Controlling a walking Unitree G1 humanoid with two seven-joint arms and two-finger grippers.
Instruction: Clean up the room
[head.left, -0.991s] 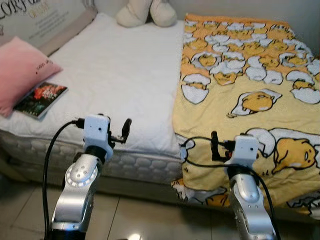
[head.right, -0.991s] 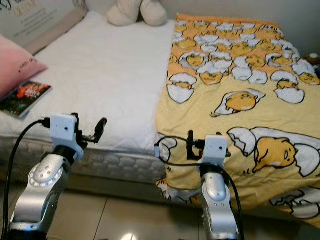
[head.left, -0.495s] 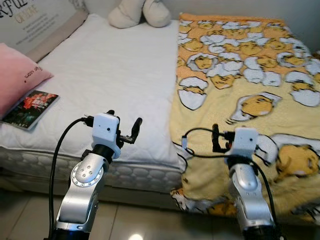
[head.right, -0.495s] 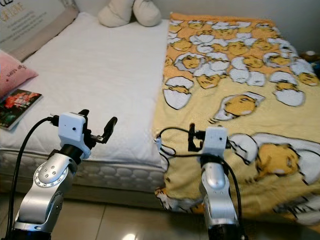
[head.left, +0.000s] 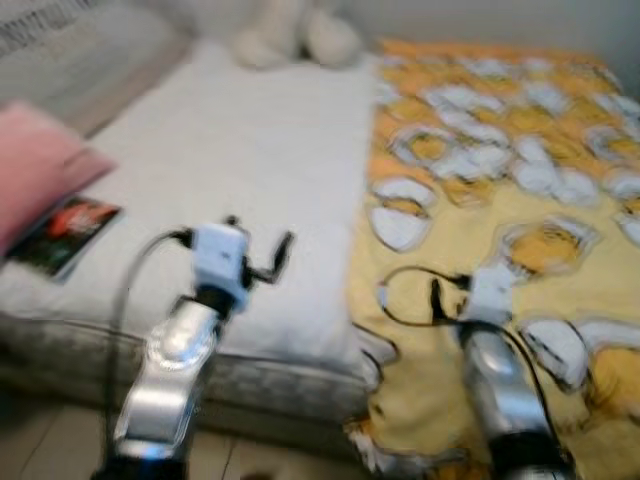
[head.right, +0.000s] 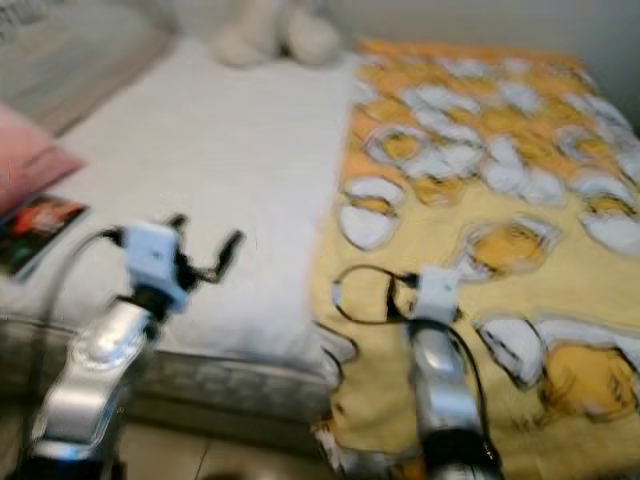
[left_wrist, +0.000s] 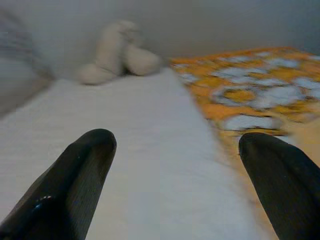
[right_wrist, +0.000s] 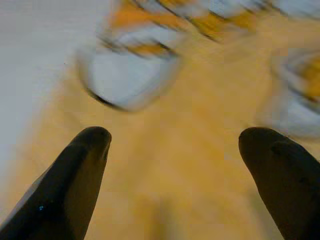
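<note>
A yellow blanket (head.left: 520, 200) printed with egg figures covers the right half of the bed and hangs over its front edge. The left half is bare white mattress (head.left: 240, 150). My left gripper (head.left: 272, 257) is open above the mattress's front edge, pointing up the bed toward a cream plush toy (left_wrist: 117, 52). My right gripper (head.left: 434, 298) hovers open just above the blanket (right_wrist: 170, 165) near the front edge, with nothing between its fingers (right_wrist: 75, 175). The views are blurred.
A pink pillow (head.left: 35, 165) lies at the bed's left side, with a book (head.left: 68, 232) beside it near the front edge. The plush toy (head.left: 300, 35) sits at the head of the bed. Tiled floor (head.left: 50, 440) runs along the bed's front.
The whole picture has shifted and gone blurred, so the camera is moving. Both arms have moved and are still moving over the bed's front edge, grippers still open.
</note>
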